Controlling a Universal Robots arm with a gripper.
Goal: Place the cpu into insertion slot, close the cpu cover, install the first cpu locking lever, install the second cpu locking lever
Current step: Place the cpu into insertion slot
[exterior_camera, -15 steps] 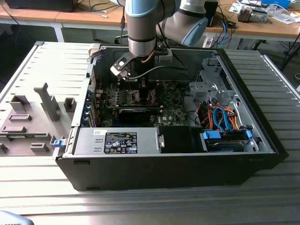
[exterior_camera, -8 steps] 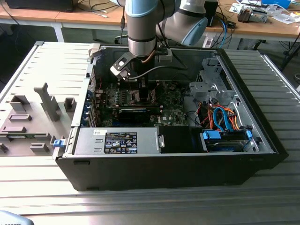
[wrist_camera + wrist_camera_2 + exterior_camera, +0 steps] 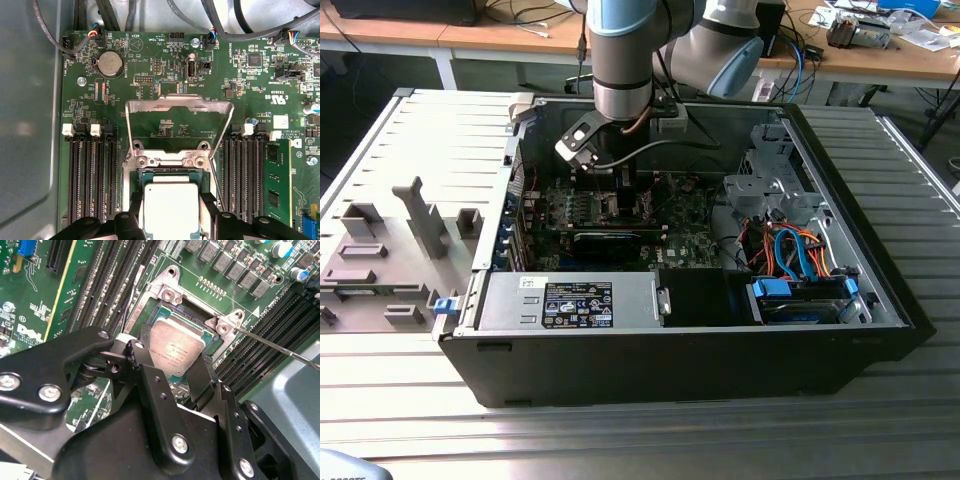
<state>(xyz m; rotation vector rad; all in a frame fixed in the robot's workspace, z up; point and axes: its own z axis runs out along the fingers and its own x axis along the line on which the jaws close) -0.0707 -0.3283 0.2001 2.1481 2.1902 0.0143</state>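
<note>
The cpu [image 3: 170, 210], a silver-grey square chip, sits between my black fingers [image 3: 134, 212] directly over the insertion slot [image 3: 170, 173]; I cannot tell if it is fully seated. In the second wrist view the cpu [image 3: 175, 342] lies within the slot's silvery rim [image 3: 165, 292]. My gripper [image 3: 172, 357] is shut on the chip's two sides. The cpu cover [image 3: 180, 103] stands raised and open behind the slot. Two thin wire locking levers [image 3: 270, 344] [image 3: 132, 295] stick out free on either side. In the exterior view my gripper [image 3: 620, 195] reaches down into the open computer case.
Black memory slots [image 3: 92, 180] flank the socket on both sides, one holding a green module [image 3: 276, 182]. The case walls [image 3: 880, 270], a power supply [image 3: 575, 300] and orange and blue cables [image 3: 800, 250] surround the board. A grey fixture tray [image 3: 390, 240] lies on the exterior view's left.
</note>
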